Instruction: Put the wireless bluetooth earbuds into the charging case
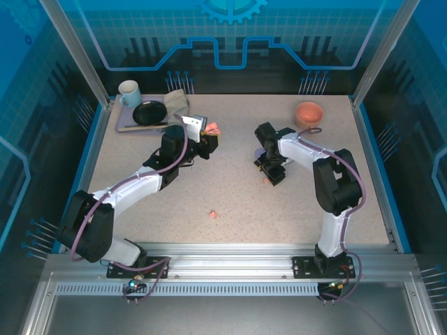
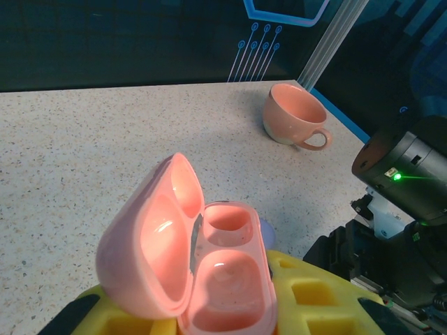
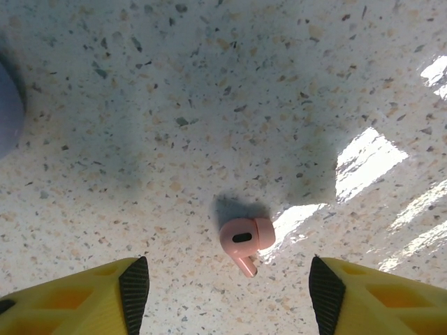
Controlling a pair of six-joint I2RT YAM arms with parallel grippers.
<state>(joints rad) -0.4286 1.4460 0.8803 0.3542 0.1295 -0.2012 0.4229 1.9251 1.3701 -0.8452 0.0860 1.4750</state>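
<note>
An open salmon-pink charging case (image 2: 223, 272) is held above the table with my left gripper (image 2: 223, 310) shut on it. Its lid tilts left and both wells are empty. From above, the case (image 1: 214, 129) pokes out past the left gripper (image 1: 207, 137). One salmon-pink earbud (image 3: 246, 241) lies on the table between the spread fingers of my open right gripper (image 3: 229, 296), untouched. The top view shows that earbud (image 1: 266, 181) just below the right gripper (image 1: 271, 174). A second pink earbud (image 1: 212, 215) lies alone nearer the front. The lilac earbuds are out of view.
A lilac rounded object (image 1: 260, 153) sits beside the right gripper, also at the edge (image 3: 7, 112) of the right wrist view. A peach cup (image 1: 308, 113) stands at the back right. A tray (image 1: 126, 127) holds a mug, a black plate and a cloth.
</note>
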